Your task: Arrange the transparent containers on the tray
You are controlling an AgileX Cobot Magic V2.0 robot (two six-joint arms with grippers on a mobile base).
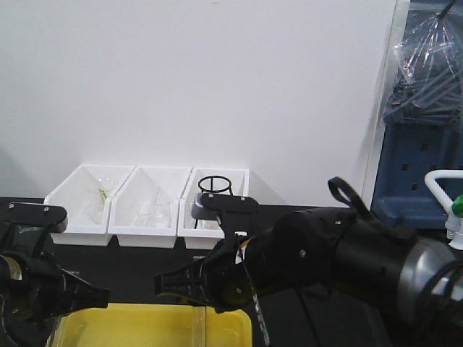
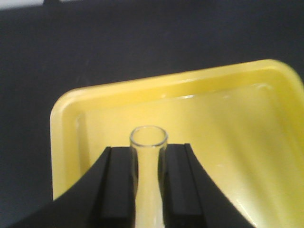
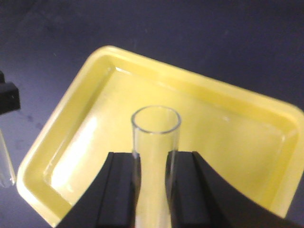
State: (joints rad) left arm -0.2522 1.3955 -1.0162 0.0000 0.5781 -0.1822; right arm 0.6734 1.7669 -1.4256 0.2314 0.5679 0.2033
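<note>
Tray bare, nothing placed yet. Left gripper pinching tube, right gripper pinching tube, both over tray.

Ahead of me a plain white wall fills most of the view, evenly lit and bare. Below it my dark worktop stretches out, with three white bins lined up against the wall. Off to my right stands a blue rack with crinkled clear plastic draped above.
</note>
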